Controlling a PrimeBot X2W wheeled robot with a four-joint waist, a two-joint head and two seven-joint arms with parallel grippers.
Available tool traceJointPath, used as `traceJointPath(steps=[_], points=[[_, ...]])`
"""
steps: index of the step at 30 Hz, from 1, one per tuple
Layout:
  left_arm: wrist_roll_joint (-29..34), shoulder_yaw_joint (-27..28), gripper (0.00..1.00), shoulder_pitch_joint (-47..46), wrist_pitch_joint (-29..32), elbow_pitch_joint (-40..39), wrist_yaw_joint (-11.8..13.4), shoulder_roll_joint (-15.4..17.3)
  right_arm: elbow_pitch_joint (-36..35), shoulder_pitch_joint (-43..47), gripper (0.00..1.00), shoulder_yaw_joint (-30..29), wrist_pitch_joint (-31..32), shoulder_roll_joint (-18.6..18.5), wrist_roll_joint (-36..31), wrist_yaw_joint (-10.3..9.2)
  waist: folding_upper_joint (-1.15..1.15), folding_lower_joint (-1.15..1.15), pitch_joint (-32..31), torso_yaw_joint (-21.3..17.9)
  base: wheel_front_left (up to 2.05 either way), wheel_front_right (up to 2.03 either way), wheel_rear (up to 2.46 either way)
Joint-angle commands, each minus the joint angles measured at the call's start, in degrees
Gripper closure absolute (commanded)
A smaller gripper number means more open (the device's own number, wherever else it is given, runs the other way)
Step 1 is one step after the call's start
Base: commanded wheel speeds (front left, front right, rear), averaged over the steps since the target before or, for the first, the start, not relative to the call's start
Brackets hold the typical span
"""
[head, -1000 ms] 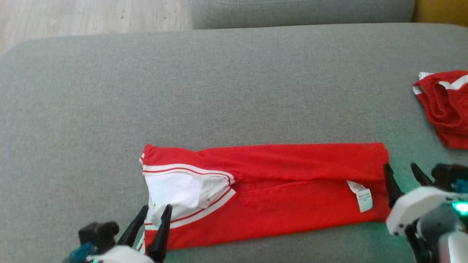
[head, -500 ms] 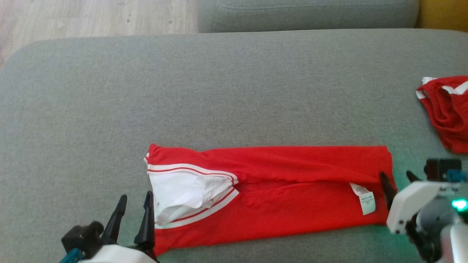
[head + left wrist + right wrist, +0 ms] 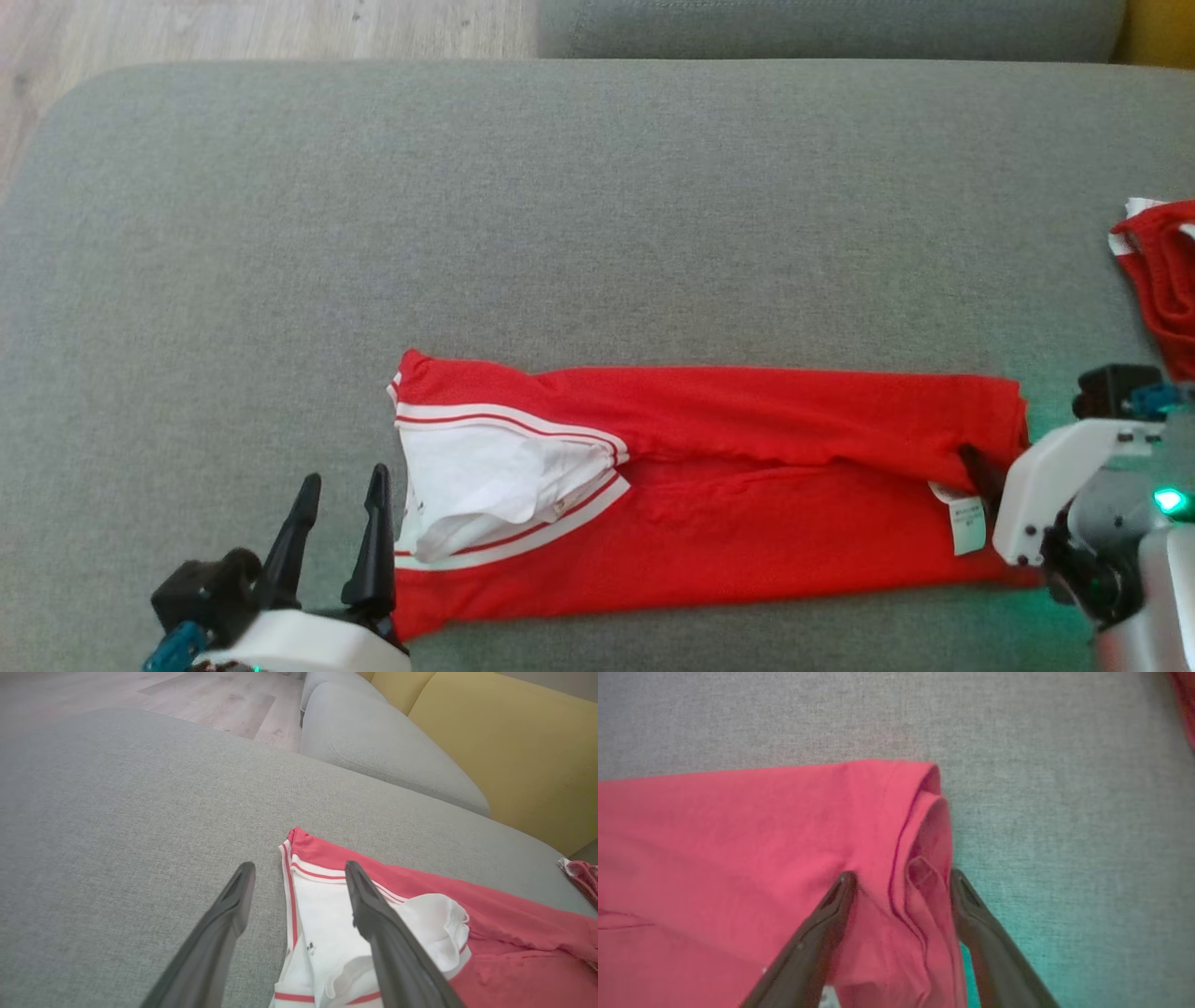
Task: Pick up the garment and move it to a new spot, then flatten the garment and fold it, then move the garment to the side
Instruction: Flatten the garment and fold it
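Observation:
The garment (image 3: 747, 485) is a red shirt with white trim, folded into a long strip across the grey cushion (image 3: 560, 215). Its white collar end points left and its labelled end points right. My left gripper (image 3: 344, 478) stands open just off the collar end. In the left wrist view, my left gripper (image 3: 299, 868) has one finger over the cushion and the other above the white trim of the garment (image 3: 504, 938). My right gripper (image 3: 902, 876) is open, its fingers straddling the doubled right edge of the garment (image 3: 738, 830). In the head view one finger of my right gripper (image 3: 990, 462) shows by the label.
A second red and white garment (image 3: 1162, 280) lies crumpled at the cushion's far right edge. Wooden floor (image 3: 233, 28) lies beyond the back left corner. Another grey cushion (image 3: 373, 742) and a yellow one (image 3: 514, 742) stand behind.
Both grippers have opened wider. My left gripper has come off the garment's lower left corner onto the cushion beside it. The head camera has shifted, sliding the scene to the right.

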Motion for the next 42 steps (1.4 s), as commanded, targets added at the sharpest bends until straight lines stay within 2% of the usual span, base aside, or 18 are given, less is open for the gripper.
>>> traceJointPath(steps=[1, 2, 3, 4, 5, 6, 15, 21, 25, 37, 42], points=[[0.8, 2.8, 0.00, -2.9, -0.6, -1.9, 0.6, 1.3, -1.1, -1.6, 0.08, 1.6, 0.8, -1.0, 0.6, -0.04, 0.00, 0.00, 0.1, 0.0, 0.00, 0.00, 0.00], [0.9, 2.9, 0.00, -3.0, -0.6, -2.1, 0.6, 1.3, -1.2, -1.7, 0.42, 1.9, 1.4, -1.2, 1.1, -0.04, 0.00, 0.00, 0.2, 0.0, 0.00, 0.00, 0.00], [0.9, 2.9, 0.00, -3.0, -0.6, -2.3, 0.7, 1.4, -1.3, -1.8, 0.60, 2.0, 1.8, -1.4, 1.4, -0.04, 0.00, 0.00, 0.4, 0.0, 0.00, 0.00, 0.00], [1.0, 2.9, 0.00, -3.1, -0.6, -2.4, 0.8, 1.4, -1.4, -1.9, 0.72, 2.1, 1.9, -1.4, 1.7, -0.04, 0.00, 0.00, 0.5, -0.1, 0.00, 0.00, 0.00], [1.0, 2.9, 0.00, -3.2, -0.6, -2.5, 0.9, 1.4, -1.7, -2.0, 0.91, 2.1, 1.6, -1.4, 2.0, -0.04, 0.00, 0.00, 0.6, -0.2, 0.00, 0.00, 0.00], [1.1, 2.9, 0.00, -3.3, -0.6, -2.6, 0.9, 1.4, -1.9, -2.2, 1.00, 2.0, 1.1, -1.4, 2.0, -0.04, 0.00, 0.00, 0.6, -0.3, 0.00, 0.00, 0.00], [1.8, 2.3, 0.00, -4.6, -0.6, -2.4, 1.0, 1.1, -4.6, -2.9, 1.00, -1.6, -3.9, -3.1, 1.1, -0.04, 0.00, 0.00, -0.5, -2.1, 0.00, 0.00, 0.00], [2.0, 1.7, 0.00, -4.9, -0.5, -1.9, 1.1, 0.7, -8.2, -0.7, 1.00, -7.9, -2.4, -4.2, 0.1, -0.04, 0.00, 0.00, -1.4, -3.6, 0.00, 0.00, 0.00], [1.9, 1.3, 0.00, -4.8, -0.5, -1.1, 1.0, 0.3, -9.8, 0.0, 1.00, -9.4, -1.5, -3.8, 0.7, -0.04, 0.00, 0.00, -2.0, -4.7, 0.00, 0.00, 0.00], [1.4, 0.4, 0.00, -4.8, -0.5, 0.4, 0.5, -0.5, -18.9, 2.0, 1.00, 2.1, 1.9, 2.0, 7.7, -0.04, 0.00, 0.00, -5.1, -5.1, 0.00, 0.00, 0.00], [1.0, 0.7, 0.00, -3.9, -0.9, 0.5, 0.6, -0.3, -21.5, 2.1, 1.00, 9.6, 2.0, 4.5, 12.4, -0.04, 0.00, 0.00, -5.9, -4.1, 0.00, 0.00, 0.00]])
